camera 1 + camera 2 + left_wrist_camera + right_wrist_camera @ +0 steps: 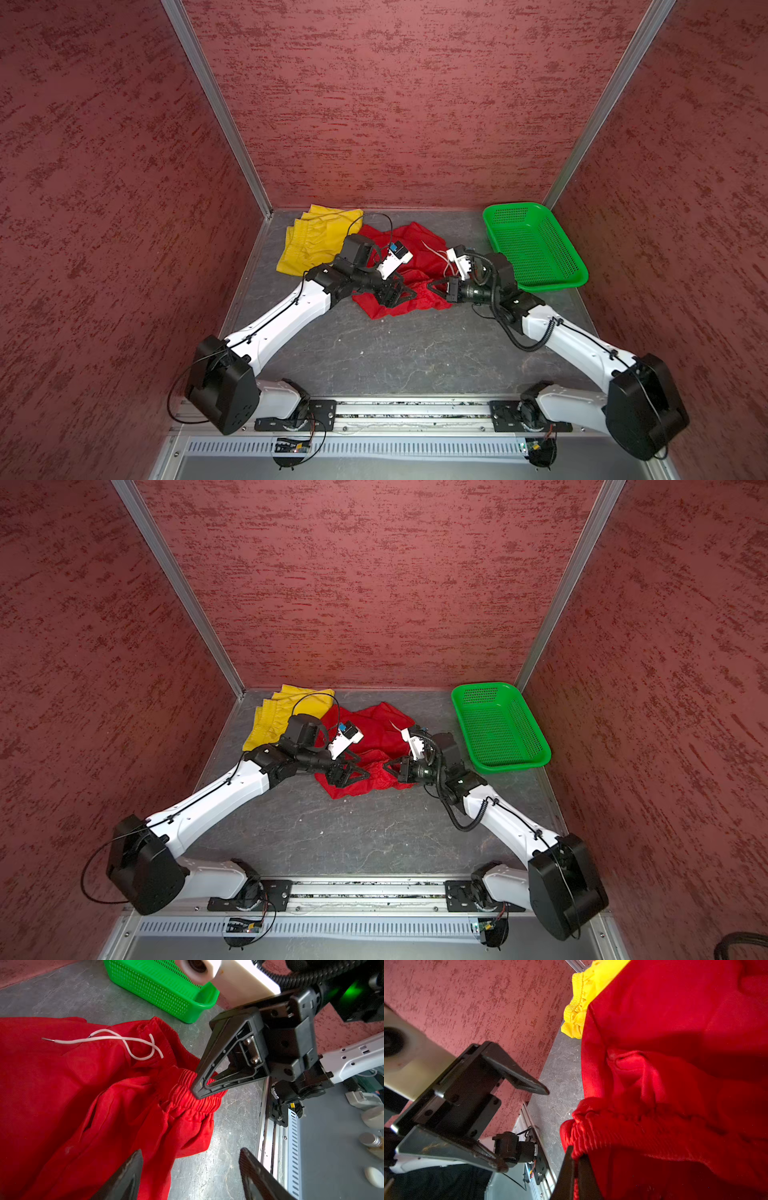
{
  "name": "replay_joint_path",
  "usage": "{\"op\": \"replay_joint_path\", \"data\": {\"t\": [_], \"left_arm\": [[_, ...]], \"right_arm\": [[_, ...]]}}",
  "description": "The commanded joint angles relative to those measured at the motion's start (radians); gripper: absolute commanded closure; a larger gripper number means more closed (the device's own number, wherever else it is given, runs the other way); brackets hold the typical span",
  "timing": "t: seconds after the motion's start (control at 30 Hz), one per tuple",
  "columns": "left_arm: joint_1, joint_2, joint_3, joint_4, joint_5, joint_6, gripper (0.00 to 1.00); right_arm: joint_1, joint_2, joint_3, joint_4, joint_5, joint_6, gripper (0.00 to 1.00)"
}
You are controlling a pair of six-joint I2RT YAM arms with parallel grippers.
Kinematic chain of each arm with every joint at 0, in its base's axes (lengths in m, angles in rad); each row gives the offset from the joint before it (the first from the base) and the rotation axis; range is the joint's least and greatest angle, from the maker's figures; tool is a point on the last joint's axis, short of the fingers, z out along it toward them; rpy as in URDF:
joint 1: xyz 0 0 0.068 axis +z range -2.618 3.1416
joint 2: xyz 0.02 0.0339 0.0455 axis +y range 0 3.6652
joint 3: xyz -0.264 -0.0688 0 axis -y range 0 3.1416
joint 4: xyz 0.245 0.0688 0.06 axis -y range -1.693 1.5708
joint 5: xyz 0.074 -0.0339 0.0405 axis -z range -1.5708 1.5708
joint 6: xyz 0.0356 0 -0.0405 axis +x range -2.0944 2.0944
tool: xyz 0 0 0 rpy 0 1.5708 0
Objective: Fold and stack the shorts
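Observation:
The red shorts lie crumpled on the grey table's middle, with the white drawstring loose on top. My right gripper is shut on their gathered waistband, pinching a bunch of elastic. My left gripper faces it just to the left, open. Nothing sits between its jaws, and one finger hovers over red cloth. The yellow shorts lie folded at the back left, partly under the red pair's edge.
A green perforated basket stands at the back right, close behind the right wrist. Red textured walls close in three sides. The arms' base rail runs along the front edge.

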Motion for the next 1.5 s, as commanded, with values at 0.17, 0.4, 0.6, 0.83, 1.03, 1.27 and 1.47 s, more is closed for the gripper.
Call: {"op": "replay_joint_path", "data": {"t": [0.17, 0.4, 0.6, 0.83, 1.03, 1.27, 1.47], "left_arm": [[-0.058, 0.102, 0.063, 0.018, 0.028, 0.141, 0.24], [-0.094, 0.160, 0.108, 0.013, 0.034, 0.182, 0.50], [-0.080, 0.131, 0.085, 0.044, 0.031, 0.135, 0.89], [-0.071, 0.079, -0.017, 0.067, -0.009, 0.162, 0.94], [-0.070, 0.046, -0.068, 0.079, -0.026, 0.211, 0.94], [-0.090, 0.027, -0.091, -0.002, 0.007, 0.362, 0.94], [-0.096, 0.004, -0.125, -0.022, -0.032, 0.398, 0.95]], "right_arm": [[-0.005, -0.047, 0.018, 0.043, -0.149, -0.220, 0.97], [-0.011, -0.032, 0.043, 0.051, -0.146, -0.193, 0.96], [-0.050, -0.152, 0.030, 0.025, 0.064, -0.081, 0.78], [-0.063, -0.413, -0.091, -0.089, 0.515, 0.139, 0.45], [-0.074, -0.378, 0.044, -0.384, 0.659, -0.016, 0.40], [-0.086, -0.053, 0.281, -0.724, 0.691, -0.239, 0.32], [-0.089, 0.098, 0.264, -0.780, 0.644, -0.298, 0.29]]}}
